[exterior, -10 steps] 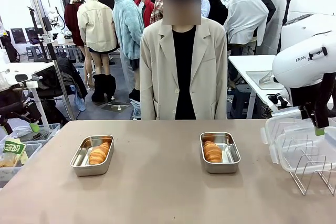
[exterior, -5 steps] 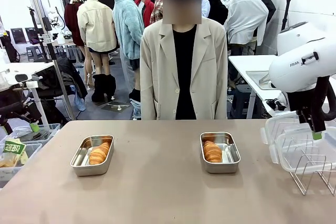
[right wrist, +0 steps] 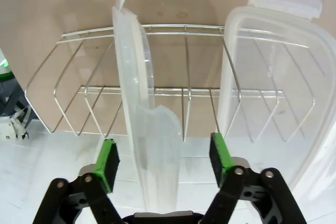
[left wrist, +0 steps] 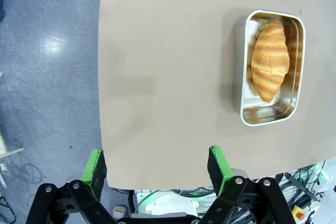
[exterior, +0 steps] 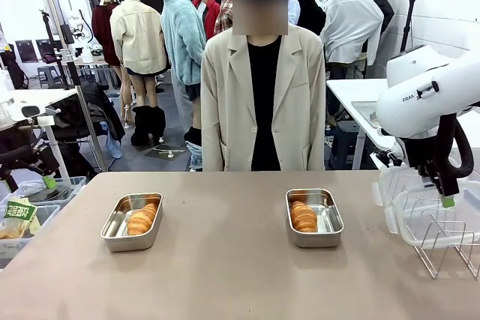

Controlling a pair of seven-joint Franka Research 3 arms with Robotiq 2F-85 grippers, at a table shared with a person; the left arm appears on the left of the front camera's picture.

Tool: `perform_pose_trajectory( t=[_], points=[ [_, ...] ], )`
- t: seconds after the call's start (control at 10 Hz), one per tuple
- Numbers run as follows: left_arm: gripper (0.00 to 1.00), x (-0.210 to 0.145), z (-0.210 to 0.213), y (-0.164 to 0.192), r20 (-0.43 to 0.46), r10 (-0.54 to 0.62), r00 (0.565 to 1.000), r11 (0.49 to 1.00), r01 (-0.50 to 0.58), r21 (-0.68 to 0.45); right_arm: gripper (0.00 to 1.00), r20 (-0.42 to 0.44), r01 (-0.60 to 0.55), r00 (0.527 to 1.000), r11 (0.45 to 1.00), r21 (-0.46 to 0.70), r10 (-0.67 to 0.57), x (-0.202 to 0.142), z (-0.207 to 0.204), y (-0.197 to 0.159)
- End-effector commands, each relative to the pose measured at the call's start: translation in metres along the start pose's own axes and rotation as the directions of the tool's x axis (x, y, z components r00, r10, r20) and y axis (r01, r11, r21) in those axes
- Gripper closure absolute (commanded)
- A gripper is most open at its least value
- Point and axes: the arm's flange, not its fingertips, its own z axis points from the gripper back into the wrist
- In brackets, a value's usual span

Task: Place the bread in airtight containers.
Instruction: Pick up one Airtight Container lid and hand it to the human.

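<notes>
The table (exterior: 225, 275) is stretching out before me, with the wire rack (exterior: 442, 241) standing at its 3 o'clock edge. The left tin (exterior: 112, 237) is sitting toward 9 o'clock and the right tin (exterior: 334, 226) just past centre, each cradling a bread roll (exterior: 141, 219) (exterior: 303, 216). My right gripper (right wrist: 164, 156) is straddling an upright clear lid (right wrist: 152, 129), jaws apart, pads not touching it. I'm judging the lid light, thin, springy and slick, so I'm favouring its flat middle. My left gripper (left wrist: 157, 166) is hovering wide open and empty, its tin at 2 o'clock.
</notes>
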Motion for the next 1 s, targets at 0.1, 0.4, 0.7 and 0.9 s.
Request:
perform_pose_trajectory(
  t=[0.1,0.4,0.7,0.9],
  points=[
    [0.0,0.0,-0.001,0.0,0.013,0.018,1.0,1.0,-0.018,0.013,0.71,0.023,-0.009,1.0,1.0,0.019,0.009,-0.004,0.007,0.002],
    [0.0,0.0,-0.001,0.0,0.013,0.018,1.0,1.0,-0.018,0.013,1.0,0.02,0.001,1.0,1.0,0.006,-0.001,-0.005,0.009,0.005],
    [0.0,0.0,-0.001,0.0,0.013,0.018,1.0,1.0,-0.018,0.013,1.0,0.01,0.008,1.0,1.0,0.001,-0.008,-0.007,0.011,0.009],
    [0.0,0.0,-0.001,0.0,0.013,0.018,1.0,1.0,-0.018,0.013,1.0,0.012,0.02,1.0,1.0,-0.011,-0.02,-0.009,0.015,0.013]
  ],
)
